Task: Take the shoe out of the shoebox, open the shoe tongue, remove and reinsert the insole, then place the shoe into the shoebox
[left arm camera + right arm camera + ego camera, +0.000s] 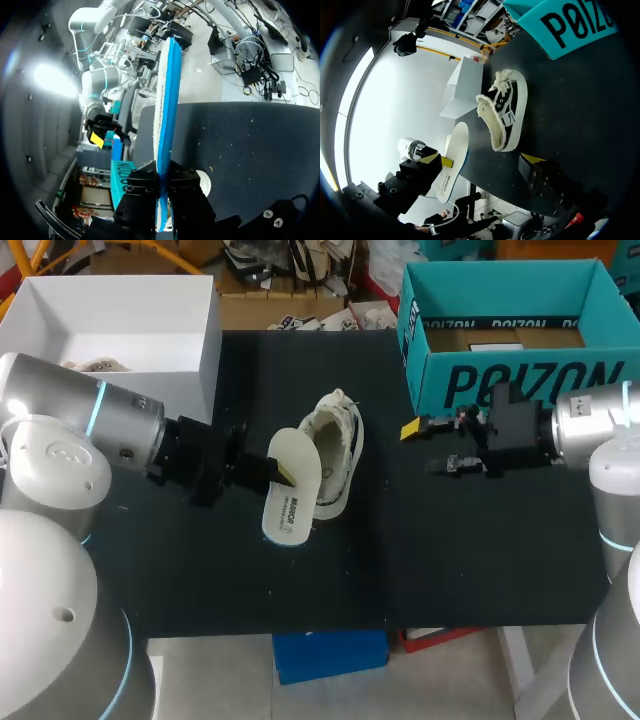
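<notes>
The white insole [290, 490] with a blue underside is held face-up well above the black table, beside the shoe, and my left gripper [282, 475] is shut on its side. In the left wrist view the insole [167, 100] runs straight out from between the black fingers [142, 192]. The cream and black shoe [336, 448] lies on the table clear of the insole, its opening facing it. My right gripper [425, 447] hangs open and holds nothing, to the right of the shoe and in front of the teal shoebox [500, 380]. In the right wrist view the shoe [506, 112] lies ahead of one yellow fingertip [534, 159].
An open white box stands at the back left of the table. The open teal shoebox holds a little paper. The black mat [330, 580] ends at the front edge, where a blue box [330, 652] sits below.
</notes>
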{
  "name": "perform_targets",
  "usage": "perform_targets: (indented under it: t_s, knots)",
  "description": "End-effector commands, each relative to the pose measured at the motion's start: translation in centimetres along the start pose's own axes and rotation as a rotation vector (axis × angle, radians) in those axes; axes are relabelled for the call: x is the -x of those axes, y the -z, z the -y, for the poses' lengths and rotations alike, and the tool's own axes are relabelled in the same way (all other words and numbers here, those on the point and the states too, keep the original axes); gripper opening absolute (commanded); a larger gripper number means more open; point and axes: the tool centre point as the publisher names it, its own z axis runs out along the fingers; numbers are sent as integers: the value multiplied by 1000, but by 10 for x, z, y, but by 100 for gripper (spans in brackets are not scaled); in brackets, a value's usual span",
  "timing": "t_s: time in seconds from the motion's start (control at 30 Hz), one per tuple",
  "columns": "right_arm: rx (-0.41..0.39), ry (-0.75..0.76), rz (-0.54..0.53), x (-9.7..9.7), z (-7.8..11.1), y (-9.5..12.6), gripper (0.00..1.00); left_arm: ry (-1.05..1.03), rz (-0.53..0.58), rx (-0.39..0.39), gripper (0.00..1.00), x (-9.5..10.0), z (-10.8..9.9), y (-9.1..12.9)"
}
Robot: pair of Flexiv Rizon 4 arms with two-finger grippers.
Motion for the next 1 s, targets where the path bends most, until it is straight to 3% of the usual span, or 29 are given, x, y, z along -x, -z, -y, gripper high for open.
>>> perform_targets:
  t_s: [0.03, 0.43, 1.0]
  knots:
    - [73, -5, 34, -5, 18, 21, 100, 5, -157, -19, 0, -2, 2, 8]
    - [153, -7, 88, -16, 37, 46, 100, -11, -232, -72, 0, -13, 11, 5]
    - [153, -7, 88, -16, 37, 46, 100, -10, -266, -185, 0, -25, 2, -15]
